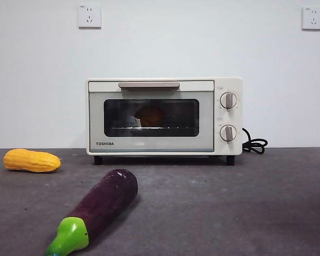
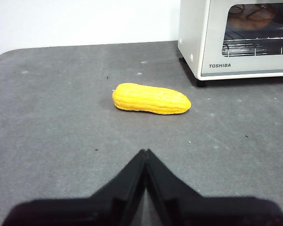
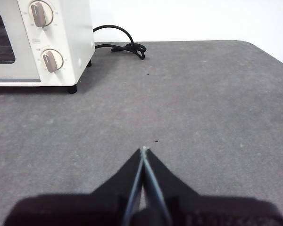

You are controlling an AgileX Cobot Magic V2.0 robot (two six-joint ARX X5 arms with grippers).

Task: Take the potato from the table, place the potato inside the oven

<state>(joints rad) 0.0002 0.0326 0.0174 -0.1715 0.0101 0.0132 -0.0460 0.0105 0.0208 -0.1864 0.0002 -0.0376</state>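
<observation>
Both grippers (image 2: 145, 153) (image 3: 144, 150) closed, empty; orange-brown potato (image 1: 149, 116) inside shut oven (image 1: 164, 117).

The table (image 1: 245, 202) is a flat, dark grey, slightly mottled surface. On it stand the oven (image 1: 164, 116) on short black feet at the back, its black cord (image 1: 254, 144) coiled beside it, a corn cob (image 1: 31, 160) and an eggplant (image 1: 96, 210) nearer the front.
</observation>
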